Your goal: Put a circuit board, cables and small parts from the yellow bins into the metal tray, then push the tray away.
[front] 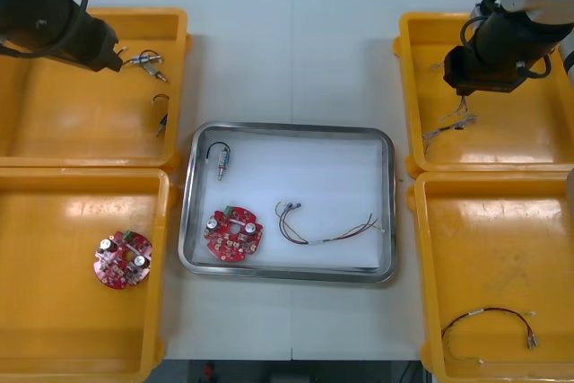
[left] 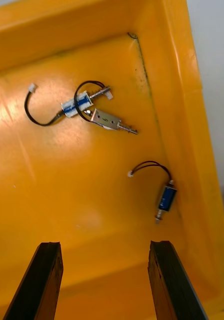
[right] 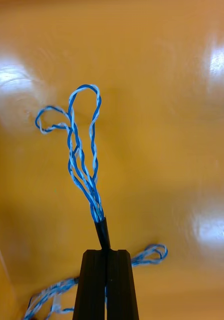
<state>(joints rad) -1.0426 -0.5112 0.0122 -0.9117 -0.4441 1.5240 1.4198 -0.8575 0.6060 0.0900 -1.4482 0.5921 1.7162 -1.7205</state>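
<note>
Your right gripper (right: 105, 251) is pressed together on the black sleeve of the twisted blue and white cable (right: 83, 150), pinching it. The cable's loops fan out straight ahead of the fingertips, and more of its strands trail back beside the fingers over the floor of the far-right yellow plastic bin (front: 538, 145). In the front view the same strands show just below the gripper, on the side toward the robot. Your left gripper (left: 104, 247) is spread wide with nothing between its fingers, and it hovers over the far-left yellow plastic bin (left: 41, 200). A pair of small metal parts with black leads (left: 96, 110) lies well ahead of its fingertips, the two touching each other. A third, blue-bodied small metal part (left: 166, 197) lies nearer, ahead of the finger on the bin-wall side. The shiny rectangular metal tray with a white inside (front: 392, 195) sits between your two grippers and nearer the robot than either. It holds a round red circuit board (front: 233, 233), a small metal part with a curled black lead (front: 221, 161) and a thin reddish cable (front: 327, 229), all apart from one another. Closer to the robot than the left gripper, the near-left yellow bin (front: 54, 329) holds a second round red circuit board (front: 124, 260). Closer than the right gripper, the near-right yellow bin (front: 502, 239) holds a dark red looped cable (front: 489, 318).
</note>
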